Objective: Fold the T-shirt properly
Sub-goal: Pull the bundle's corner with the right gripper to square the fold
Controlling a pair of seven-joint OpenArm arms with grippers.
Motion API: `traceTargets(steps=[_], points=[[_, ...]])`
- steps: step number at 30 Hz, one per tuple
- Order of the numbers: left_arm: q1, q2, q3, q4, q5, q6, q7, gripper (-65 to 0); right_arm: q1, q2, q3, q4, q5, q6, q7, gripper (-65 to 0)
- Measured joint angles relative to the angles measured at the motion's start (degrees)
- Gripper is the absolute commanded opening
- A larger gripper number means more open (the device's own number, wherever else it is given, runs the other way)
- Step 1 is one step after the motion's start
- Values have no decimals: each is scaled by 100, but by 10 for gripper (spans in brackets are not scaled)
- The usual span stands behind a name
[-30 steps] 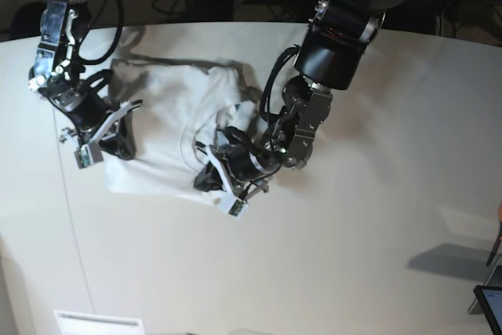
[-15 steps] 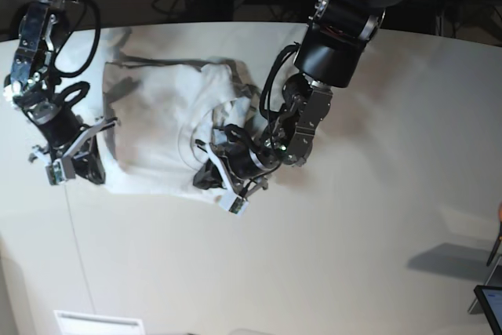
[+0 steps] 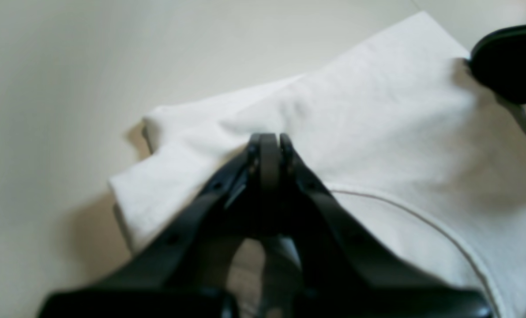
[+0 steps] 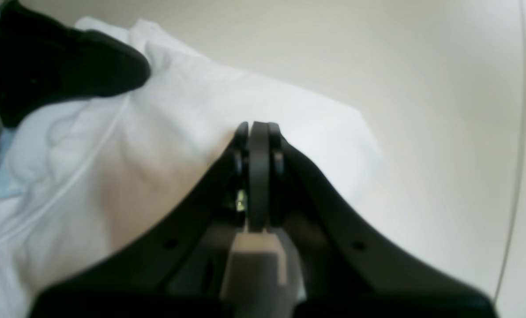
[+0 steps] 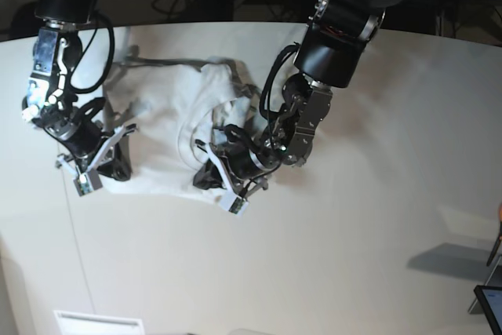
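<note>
Mid-fold, looks like tidying pass. Left gripper point(image 3: 269, 145) jaws pressed together, tips on T-shirt point(image 5: 169, 127) near collar seam, grip on cloth unclear. Right gripper point(image 4: 257, 132) likewise closed, over opposite corner (bare tabletop point(image 5: 353, 256) just beyond). Next: regrasp edge, fold inward. Plenty open room ahead of both.

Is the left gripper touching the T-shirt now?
Touching. In the left wrist view, the shut left gripper presses its tips into the T-shirt, with fabric bunched against them.
</note>
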Motion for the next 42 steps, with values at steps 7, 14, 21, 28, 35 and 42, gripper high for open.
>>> traceTargets(steps=[7, 14, 21, 28, 35, 42], points=[[2, -2, -2, 0, -2, 0, 0, -650, 363, 50, 17, -909, -17, -35, 260, -650], [2, -2, -2, 0, 0, 0, 2, -650, 566, 481, 17, -1878, 17, -39, 833, -650], [11, -2, -13, 28, 0, 0, 4, -650, 466, 723, 17, -1631, -28, -63, 925, -650], [251, -42, -22, 675, 72, 24, 225, -650, -363, 721, 350, -83, -44, -66, 916, -650], [763, -90, -22, 2017, 114, 33, 695, -650, -1335, 702, 358, 955, -26, -24, 957, -650], [1646, -402, -26, 3801, 90, 22, 1360, -650, -1484, 549, 804, 1036, -68, -61, 938, -650]])
